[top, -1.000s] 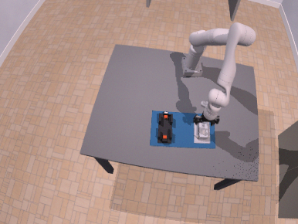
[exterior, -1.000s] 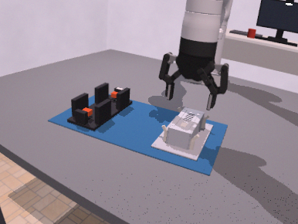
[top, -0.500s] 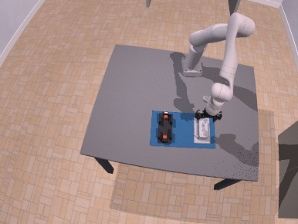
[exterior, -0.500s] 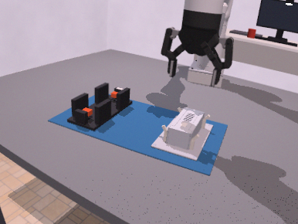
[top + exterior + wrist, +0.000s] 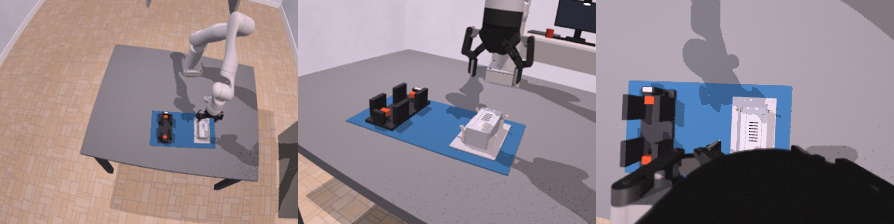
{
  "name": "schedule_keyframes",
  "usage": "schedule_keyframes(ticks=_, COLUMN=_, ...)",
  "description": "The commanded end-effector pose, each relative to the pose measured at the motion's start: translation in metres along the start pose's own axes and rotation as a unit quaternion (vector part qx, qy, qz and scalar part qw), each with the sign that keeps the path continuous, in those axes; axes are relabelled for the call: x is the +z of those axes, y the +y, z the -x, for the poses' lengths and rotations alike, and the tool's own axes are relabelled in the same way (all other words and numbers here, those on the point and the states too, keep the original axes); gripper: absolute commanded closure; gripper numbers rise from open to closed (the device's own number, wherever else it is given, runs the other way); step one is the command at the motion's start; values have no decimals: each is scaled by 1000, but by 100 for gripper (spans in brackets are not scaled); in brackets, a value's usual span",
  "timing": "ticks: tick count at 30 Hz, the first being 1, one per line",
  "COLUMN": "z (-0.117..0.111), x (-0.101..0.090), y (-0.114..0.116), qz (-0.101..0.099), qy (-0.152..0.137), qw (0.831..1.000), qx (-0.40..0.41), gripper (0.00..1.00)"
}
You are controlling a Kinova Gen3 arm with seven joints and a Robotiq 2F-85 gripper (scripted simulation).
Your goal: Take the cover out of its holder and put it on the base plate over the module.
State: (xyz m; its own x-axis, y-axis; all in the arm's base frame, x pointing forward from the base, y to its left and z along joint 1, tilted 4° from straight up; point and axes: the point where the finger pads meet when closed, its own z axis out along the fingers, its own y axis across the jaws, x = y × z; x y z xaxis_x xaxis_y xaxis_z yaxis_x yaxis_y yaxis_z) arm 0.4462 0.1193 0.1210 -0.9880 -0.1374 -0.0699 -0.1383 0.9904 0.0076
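The white cover (image 5: pixel 483 125) with a vented top sits on the white base plate (image 5: pixel 473 149) at the right end of the blue mat (image 5: pixel 429 129), between small upright posts. The module is hidden from view. The black holder (image 5: pixel 399 106) with orange tabs stands empty at the mat's left end. My gripper (image 5: pixel 495 73) is open and empty. It hangs well above the table, over the mat's far edge just behind the cover, touching nothing. The cover (image 5: pixel 203 129), holder (image 5: pixel 165 127) and gripper (image 5: pixel 210 115) also show in the top view. The wrist view shows the cover (image 5: pixel 753 129) and the holder (image 5: pixel 648 127).
The arm's base (image 5: pixel 192 69) is bolted at the far side of the grey table. A shelf with a red cup (image 5: pixel 550 32) and a monitor stands behind the table. The table's edges lie well away from the mat.
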Motion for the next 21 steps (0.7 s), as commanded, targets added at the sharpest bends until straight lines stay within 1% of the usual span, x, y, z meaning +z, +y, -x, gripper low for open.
schedule_keyframes(ticks=1, z=0, x=1, y=0, qz=0, qy=0, qw=1000, qx=0, gripper=0)
schedule_keyframes(ticks=21, z=0, x=6, y=-1, qz=0, qy=0, qw=1000, qx=0, gripper=0)
